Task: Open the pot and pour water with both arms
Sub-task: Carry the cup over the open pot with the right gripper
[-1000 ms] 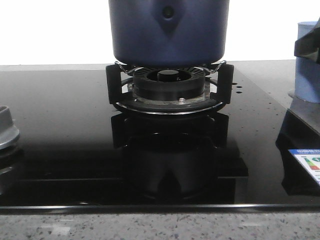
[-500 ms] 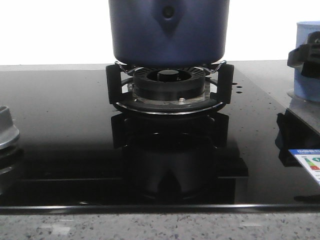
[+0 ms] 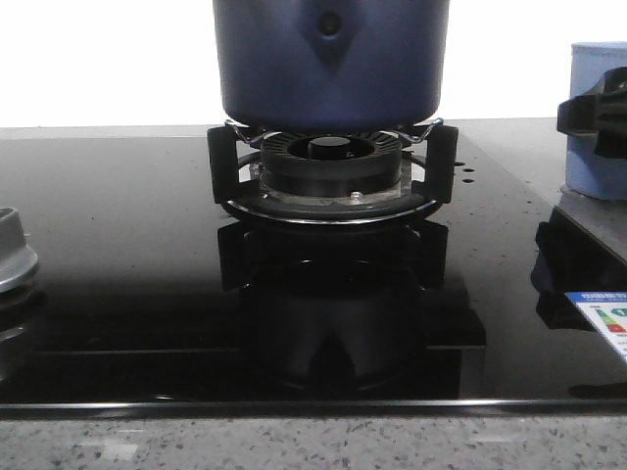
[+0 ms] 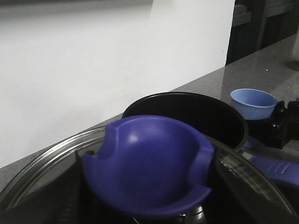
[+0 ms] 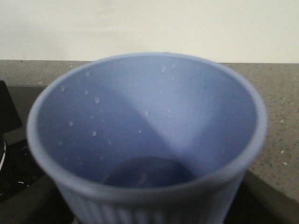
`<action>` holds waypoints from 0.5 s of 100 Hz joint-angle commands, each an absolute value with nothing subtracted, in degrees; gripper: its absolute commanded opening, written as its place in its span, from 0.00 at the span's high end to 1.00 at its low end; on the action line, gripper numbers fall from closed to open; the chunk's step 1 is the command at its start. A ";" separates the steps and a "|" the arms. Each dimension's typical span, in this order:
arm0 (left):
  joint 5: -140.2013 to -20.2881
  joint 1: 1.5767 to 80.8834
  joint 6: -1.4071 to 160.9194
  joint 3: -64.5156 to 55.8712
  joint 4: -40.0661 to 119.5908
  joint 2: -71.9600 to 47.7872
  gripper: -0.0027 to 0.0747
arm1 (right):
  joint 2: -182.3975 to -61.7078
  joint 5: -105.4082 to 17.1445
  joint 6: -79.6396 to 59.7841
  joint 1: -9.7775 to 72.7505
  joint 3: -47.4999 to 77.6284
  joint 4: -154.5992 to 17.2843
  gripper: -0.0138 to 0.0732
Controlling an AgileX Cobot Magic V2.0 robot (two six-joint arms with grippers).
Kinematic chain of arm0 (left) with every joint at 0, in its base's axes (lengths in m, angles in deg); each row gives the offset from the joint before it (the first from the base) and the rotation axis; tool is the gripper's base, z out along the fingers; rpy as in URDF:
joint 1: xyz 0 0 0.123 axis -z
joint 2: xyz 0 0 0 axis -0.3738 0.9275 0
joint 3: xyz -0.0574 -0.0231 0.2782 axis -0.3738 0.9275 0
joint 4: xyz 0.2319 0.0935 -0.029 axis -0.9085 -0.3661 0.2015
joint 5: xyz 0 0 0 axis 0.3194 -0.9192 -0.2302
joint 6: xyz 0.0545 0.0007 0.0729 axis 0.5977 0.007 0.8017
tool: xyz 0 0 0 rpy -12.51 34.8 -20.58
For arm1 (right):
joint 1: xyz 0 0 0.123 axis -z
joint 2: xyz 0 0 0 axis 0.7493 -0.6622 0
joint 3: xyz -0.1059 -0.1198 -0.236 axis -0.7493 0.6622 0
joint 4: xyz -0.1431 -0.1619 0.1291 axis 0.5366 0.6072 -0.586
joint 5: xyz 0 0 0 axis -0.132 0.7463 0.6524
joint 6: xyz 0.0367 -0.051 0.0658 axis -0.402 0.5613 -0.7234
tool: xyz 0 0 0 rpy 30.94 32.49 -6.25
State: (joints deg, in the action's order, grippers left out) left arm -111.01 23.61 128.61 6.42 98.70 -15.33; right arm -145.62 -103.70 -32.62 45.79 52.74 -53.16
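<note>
Right hand (image 3: pixel 596 116) is at the pale cup (image 3: pixel 598 117), grip unclear, beside matte navy pot (image 3: pixel 331 64).

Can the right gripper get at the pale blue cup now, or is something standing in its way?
Probably yes. In the front view the right gripper is already level with the cup and overlaps its side, with nothing between them. The pot sits apart on the burner. Whether it is already clamping the cup is not visible.

We see the pot (image 3: pixel 331 61) on the burner (image 3: pixel 331 168) at the hob's (image 3: pixel 127 255) middle; the cup (image 3: pixel 596 117) stands right of it, the right claw (image 3: pixel 594 113) before it.
</note>
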 commanded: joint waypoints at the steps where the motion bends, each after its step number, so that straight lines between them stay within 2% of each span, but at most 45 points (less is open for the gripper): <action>1: -110.95 23.48 128.47 4.49 103.77 -16.21 0.59 | -142.61 -109.00 -32.56 46.06 51.20 -49.83 0.52; 21: -111.19 23.48 128.47 4.49 103.77 -16.21 0.59 | -134.16 -105.49 -32.56 46.06 47.77 -42.80 0.52; 50: -111.20 23.48 128.47 4.49 103.85 -16.21 0.59 | -126.34 -84.72 -32.56 42.28 33.49 -34.78 0.52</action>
State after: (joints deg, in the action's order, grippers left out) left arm -111.01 23.61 128.61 6.42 98.74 -15.33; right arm -128.63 -85.77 -32.62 43.83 39.16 -37.55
